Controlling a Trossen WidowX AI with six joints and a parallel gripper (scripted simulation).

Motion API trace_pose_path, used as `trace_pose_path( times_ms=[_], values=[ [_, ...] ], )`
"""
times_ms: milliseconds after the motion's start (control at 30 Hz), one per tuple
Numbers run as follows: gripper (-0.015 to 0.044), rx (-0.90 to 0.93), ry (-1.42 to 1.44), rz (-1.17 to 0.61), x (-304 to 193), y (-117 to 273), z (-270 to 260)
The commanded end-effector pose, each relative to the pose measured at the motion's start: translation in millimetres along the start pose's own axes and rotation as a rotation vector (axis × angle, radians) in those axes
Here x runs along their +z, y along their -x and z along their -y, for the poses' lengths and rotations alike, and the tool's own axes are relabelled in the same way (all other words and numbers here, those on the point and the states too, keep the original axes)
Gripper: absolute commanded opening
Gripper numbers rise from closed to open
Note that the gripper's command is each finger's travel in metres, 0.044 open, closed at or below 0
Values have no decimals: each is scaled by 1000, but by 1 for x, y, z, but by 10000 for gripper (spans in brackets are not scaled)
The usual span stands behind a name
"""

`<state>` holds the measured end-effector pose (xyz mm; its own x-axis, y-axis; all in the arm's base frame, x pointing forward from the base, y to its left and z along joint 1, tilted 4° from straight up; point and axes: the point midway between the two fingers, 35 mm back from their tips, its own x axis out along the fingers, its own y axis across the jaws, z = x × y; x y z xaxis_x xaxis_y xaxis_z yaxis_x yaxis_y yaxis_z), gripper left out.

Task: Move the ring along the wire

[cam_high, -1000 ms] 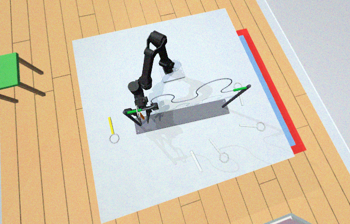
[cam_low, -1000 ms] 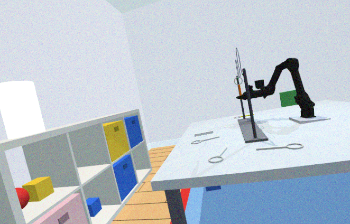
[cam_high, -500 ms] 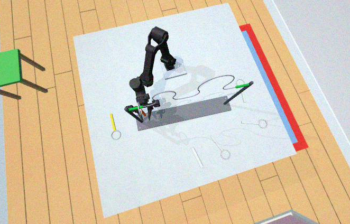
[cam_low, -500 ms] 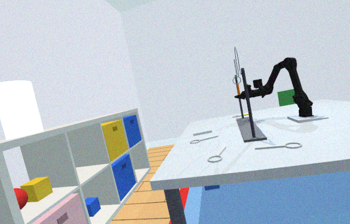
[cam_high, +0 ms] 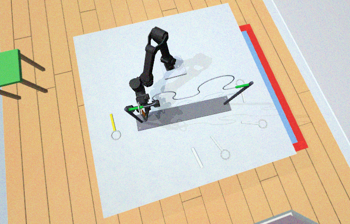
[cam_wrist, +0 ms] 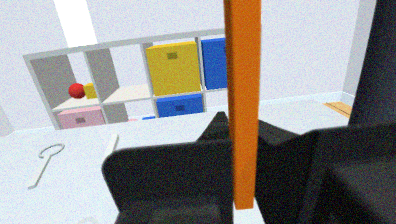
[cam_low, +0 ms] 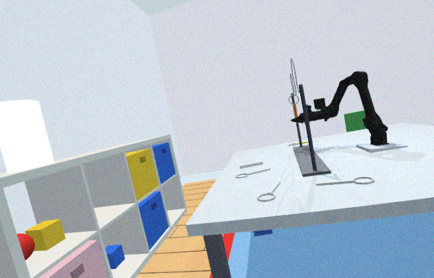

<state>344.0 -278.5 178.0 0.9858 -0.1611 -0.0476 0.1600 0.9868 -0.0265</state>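
The ring [cam_high: 138,104] [cam_low: 288,99] hangs around the green wire part [cam_high: 131,108] beside the left post [cam_high: 135,115] in the top view. Its orange handle [cam_high: 143,112] [cam_low: 295,109] [cam_wrist: 244,75] points down. My gripper [cam_high: 145,119] [cam_low: 294,120] [cam_wrist: 226,118] is shut on the handle's lower part; the handle's end shows between the fingers in the wrist view. The thin grey wire [cam_high: 182,99] curves from there to the other green part [cam_high: 241,85] at the right post [cam_high: 238,94] [cam_low: 307,127]. The fingers partly hide the grip.
Both posts stand on a dark base plate [cam_high: 184,109]. Loose ring-shaped items lie on the table, one with a yellow handle [cam_high: 112,122], another with a pale handle [cam_high: 215,142]. A white bar [cam_high: 196,157] lies in front. The left post is close beside my gripper.
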Motion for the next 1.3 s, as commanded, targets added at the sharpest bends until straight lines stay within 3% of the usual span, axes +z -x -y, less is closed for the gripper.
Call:
trace_pose_path(
  times_ms=[0, 1267],
  values=[
    [-150, 0, 1, 0, 0, 0, 0],
    [-150, -3, -2, -1, 21, 0, -9]
  ],
)
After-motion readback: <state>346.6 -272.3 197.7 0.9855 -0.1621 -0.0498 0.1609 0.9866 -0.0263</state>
